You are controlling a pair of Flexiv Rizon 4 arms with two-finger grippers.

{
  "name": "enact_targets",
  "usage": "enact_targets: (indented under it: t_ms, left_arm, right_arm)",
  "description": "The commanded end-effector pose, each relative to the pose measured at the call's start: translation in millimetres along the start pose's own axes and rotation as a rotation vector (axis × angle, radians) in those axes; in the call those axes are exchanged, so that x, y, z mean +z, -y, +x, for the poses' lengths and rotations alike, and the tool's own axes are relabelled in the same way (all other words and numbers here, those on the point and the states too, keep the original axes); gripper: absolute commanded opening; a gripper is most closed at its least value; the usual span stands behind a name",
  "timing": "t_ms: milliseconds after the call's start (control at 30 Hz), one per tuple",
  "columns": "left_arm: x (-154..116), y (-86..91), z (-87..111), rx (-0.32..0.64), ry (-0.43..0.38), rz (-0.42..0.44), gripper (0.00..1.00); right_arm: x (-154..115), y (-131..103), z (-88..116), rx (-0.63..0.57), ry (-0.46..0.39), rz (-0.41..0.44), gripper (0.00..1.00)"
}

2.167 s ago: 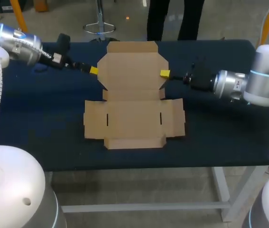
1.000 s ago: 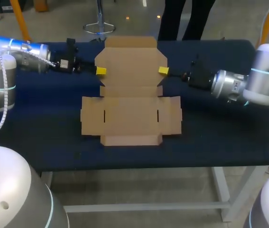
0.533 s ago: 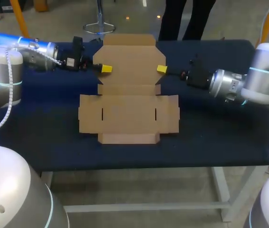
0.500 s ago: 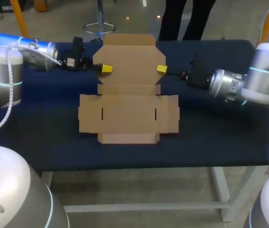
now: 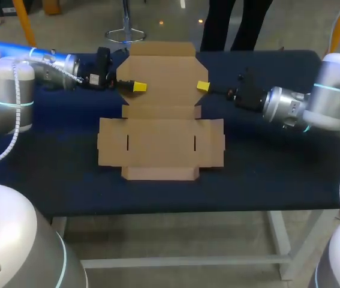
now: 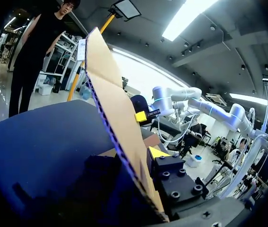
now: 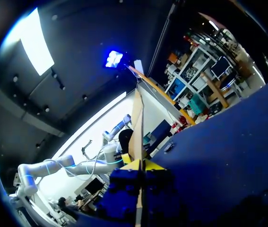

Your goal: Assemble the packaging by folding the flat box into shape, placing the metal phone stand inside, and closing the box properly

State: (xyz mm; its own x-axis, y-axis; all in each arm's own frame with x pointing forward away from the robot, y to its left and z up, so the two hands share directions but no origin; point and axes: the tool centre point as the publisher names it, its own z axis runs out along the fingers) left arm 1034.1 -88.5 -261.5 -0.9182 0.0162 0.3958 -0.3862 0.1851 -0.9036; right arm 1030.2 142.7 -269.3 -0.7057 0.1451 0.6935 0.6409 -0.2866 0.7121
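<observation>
Box (image 7: 137, 118) edge inside right gripper (image 7: 140, 165) — wrist view only

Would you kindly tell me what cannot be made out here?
No view shows the metal phone stand.
Underside of the flat brown cardboard box: facing away from the camera, head view.
Far side of the left gripper: behind the cardboard, left wrist view.
Lower tip of the right gripper: under the panel, head view.
</observation>
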Motion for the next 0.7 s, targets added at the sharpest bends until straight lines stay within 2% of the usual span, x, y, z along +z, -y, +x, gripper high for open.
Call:
enact_targets:
  t_ms: [33, 300, 600, 700]
  left_arm:
    - [0.5, 0.6, -5.2, 0.001, -0.031, 0.0, 0.31]
    - [-0.5, -0.4, -5.9, 0.002, -0.031, 0.009, 0.29]
    - [-3.1, -1.8, -7.2, -0.004, -0.029, 0.014, 0.16]
    - [-3.4, -2.0, -7.5, -0.006, -0.031, 0.013, 0.14]
  right_arm:
    - [0.9, 0.5, -2.9, 0.0, -0.013, -0.005, 0.0]
    - [0.6, 0.3, -1.6, -0.006, -0.015, -0.009, 0.0]
    - [-0.3, 0.1, 0.2, -0.01, -0.02, -0.011, 0.0]
    - [-0.4, 0.0, 0.5, -0.011, -0.02, -0.01, 0.0]
